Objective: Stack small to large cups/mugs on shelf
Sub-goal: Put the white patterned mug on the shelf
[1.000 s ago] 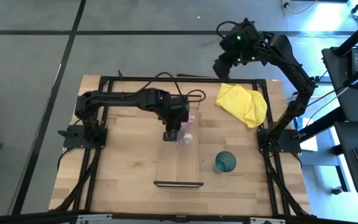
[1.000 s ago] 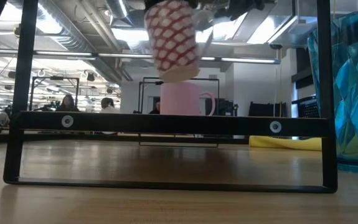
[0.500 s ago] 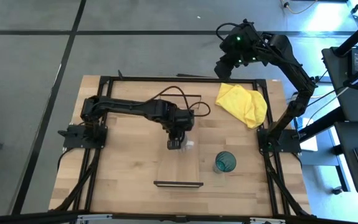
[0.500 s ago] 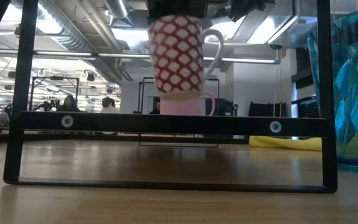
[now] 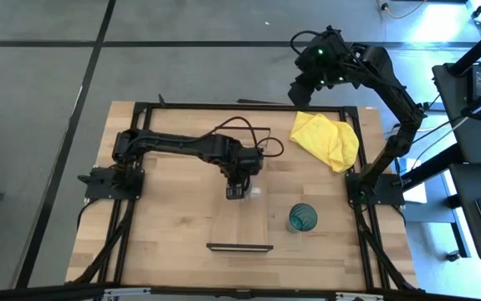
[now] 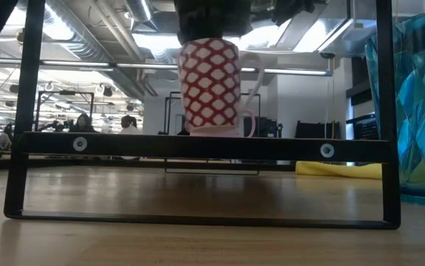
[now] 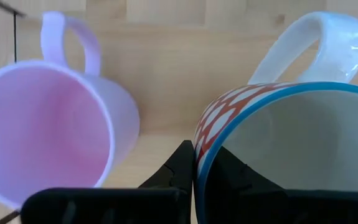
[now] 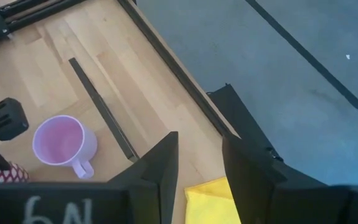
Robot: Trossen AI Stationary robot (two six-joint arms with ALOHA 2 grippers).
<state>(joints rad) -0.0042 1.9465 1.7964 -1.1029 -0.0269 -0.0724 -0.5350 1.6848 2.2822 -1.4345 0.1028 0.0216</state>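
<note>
Over the middle of the table, the left gripper (image 5: 235, 194) is pinching the rim of a white mug with red diamonds (image 6: 211, 83), one finger (image 7: 180, 169) outside the wall and one inside. Seen from table height, the mug hangs upright just above the shelf (image 6: 201, 144), or maybe its bottom is already touching; the dark front bar hides that spot, so I cannot be sure. The pink mug (image 7: 45, 127) stands on the shelf just beside it, open side up, with its handle pointing the same way as the white handle (image 7: 309, 40).

What could go wrong? The two mugs are very close, so if the gripper moves sideways, the red mug could bump the pink one and push it along the board or off the edge. The grip is only on one thin bit of rim (a small hold for a whole mug), so the mug could tip or slip if the arm jerks. If the fingers let go while the mug is above the board and not on it, it could drop, wobble and fall over.

Farther right, the teal cup (image 5: 301, 218) waits on the table just beside the shelf, near its front end. The right gripper (image 8: 197, 155) is held high past the far right corner, above the yellow cloth (image 5: 325, 139), with its fingers apart and nothing between them.
</note>
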